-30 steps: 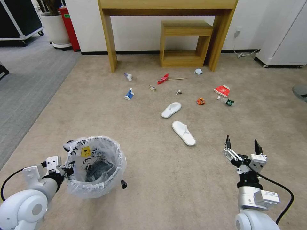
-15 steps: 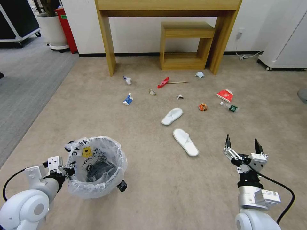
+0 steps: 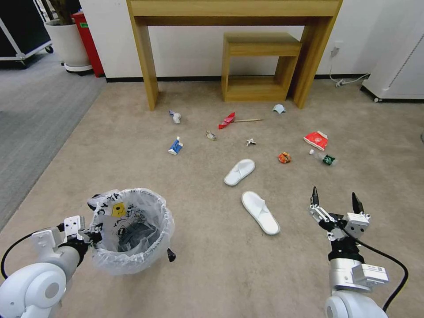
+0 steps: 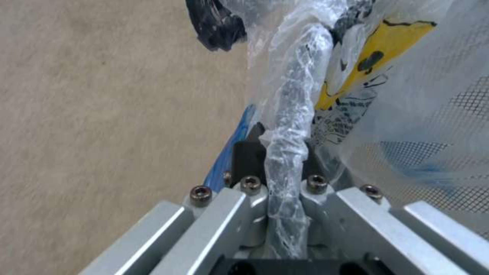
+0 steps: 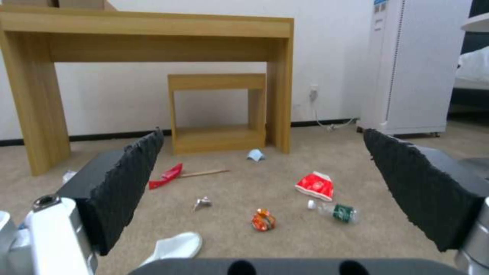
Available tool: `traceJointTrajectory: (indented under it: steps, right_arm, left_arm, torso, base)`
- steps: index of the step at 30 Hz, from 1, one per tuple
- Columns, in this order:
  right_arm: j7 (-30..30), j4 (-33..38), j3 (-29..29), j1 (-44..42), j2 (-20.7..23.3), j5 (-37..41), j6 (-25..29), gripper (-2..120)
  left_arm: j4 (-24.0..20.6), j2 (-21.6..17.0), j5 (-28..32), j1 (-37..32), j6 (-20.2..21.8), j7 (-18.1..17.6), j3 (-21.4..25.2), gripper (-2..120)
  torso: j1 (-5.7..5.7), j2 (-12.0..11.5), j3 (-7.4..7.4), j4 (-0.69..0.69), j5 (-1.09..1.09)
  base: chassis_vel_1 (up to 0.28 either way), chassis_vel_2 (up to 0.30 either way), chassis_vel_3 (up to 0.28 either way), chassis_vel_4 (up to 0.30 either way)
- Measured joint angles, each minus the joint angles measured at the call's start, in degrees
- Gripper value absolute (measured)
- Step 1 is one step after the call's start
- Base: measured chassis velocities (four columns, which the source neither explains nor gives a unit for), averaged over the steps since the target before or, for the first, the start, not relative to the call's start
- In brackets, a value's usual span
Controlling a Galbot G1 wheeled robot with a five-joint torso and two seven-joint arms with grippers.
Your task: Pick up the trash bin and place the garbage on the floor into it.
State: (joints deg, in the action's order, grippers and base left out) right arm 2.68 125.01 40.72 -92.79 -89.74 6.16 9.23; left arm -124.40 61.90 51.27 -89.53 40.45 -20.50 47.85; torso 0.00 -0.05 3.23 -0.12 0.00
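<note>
Everything on the carpet has slid down the head view over the last second while both arms sit where they were, so the camera has closed in on the litter; the things themselves have not shifted.

Largest first, the floor spreads tan across the frame. At lower left the trash bin hangs from the left gripper, whose fingers are pinched on the bag-wrapped rim. It looks light, but the crinkly liner is slippery, so I judge the hard rim the safest hold.

At lower right the right gripper hovers with fingers spread wide and nothing between them.

The garbage lies mid-frame: the near slipper just left of that gripper, the far slipper above it. Both look soft and floppy, best pinched across the strap. Smaller still, toward the right, are the red wrapper, a clear bottle likely to roll, and the orange packet.
</note>
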Motion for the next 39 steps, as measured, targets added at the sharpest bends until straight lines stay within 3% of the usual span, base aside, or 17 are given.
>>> traceJointTrajectory:
  steps: [39]
  right_arm:
    - [-0.1, -1.5, -0.5, 1.3, 0.0, -0.1, 0.2, 100]
  left_arm:
    - [1.1, 0.1, -0.3, 0.4, -0.2, 0.1, 0.0, 1]
  torso:
    - [0.0, 0.0, 0.01, 0.0, 0.0]
  base:
    - [-0.121, 0.121, 0.117, -0.123]
